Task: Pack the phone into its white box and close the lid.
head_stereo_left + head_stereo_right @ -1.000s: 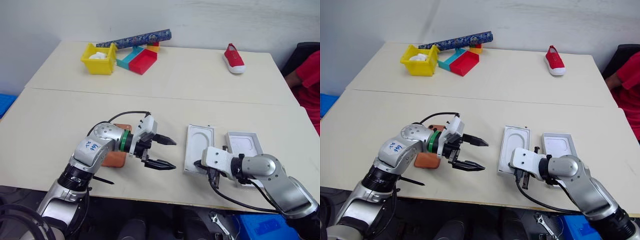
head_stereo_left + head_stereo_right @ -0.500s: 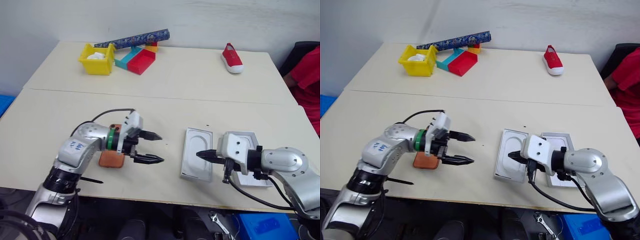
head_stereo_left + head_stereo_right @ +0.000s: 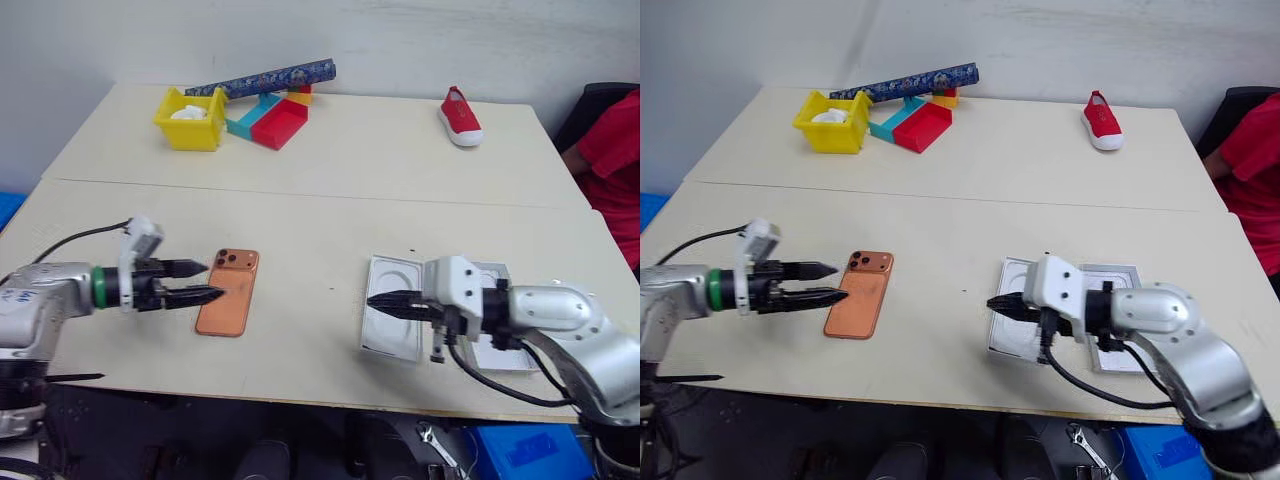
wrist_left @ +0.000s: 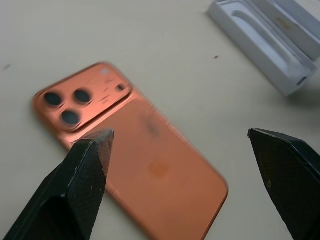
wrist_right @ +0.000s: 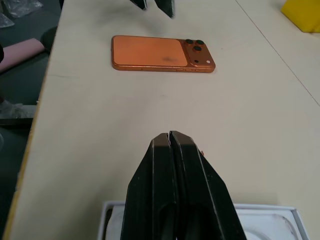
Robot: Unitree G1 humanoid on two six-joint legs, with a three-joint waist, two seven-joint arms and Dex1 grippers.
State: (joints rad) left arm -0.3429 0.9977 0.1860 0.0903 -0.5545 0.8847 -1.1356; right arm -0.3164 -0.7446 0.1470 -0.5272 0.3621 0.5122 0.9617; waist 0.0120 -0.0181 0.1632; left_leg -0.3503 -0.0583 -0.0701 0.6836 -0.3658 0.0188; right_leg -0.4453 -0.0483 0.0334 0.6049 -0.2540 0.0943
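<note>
Left pincer wide, holding nothing, tips slanting down well above the counter, right at the phone's near-left edge. Right pincer pinched fully together, nothing in it, tips hanging over the left rim of the white tray-like piece.

Landmark = the phone. Slim orange-copper slab, rounded corners, back face up, square camera bump with three dark lenses at its far end. Lies flat on the counter, untouched. Long axis runs near-to-far, tilted slightly rightward at the far end; camera end points away from the robot.

Right of the phone, well apart: the white tray-like piece, shallow, white, oval recess visible inside, long axis roughly parallel to the phone's. Touching or just beside it further right, a second shallow white piece, largely covered by the right arm; cannot tell which is the box and which the lid.

Counter: two pale beige tops butted together, the seam running across beyond the phone. Far beyond the phone at the back edge: yellow bin, teal and red bins, a dark patterned roll lying across them. Far right of those, a red shoe. White wall behind. A person's red sleeve at the right edge, blue crates on the floor.
</note>
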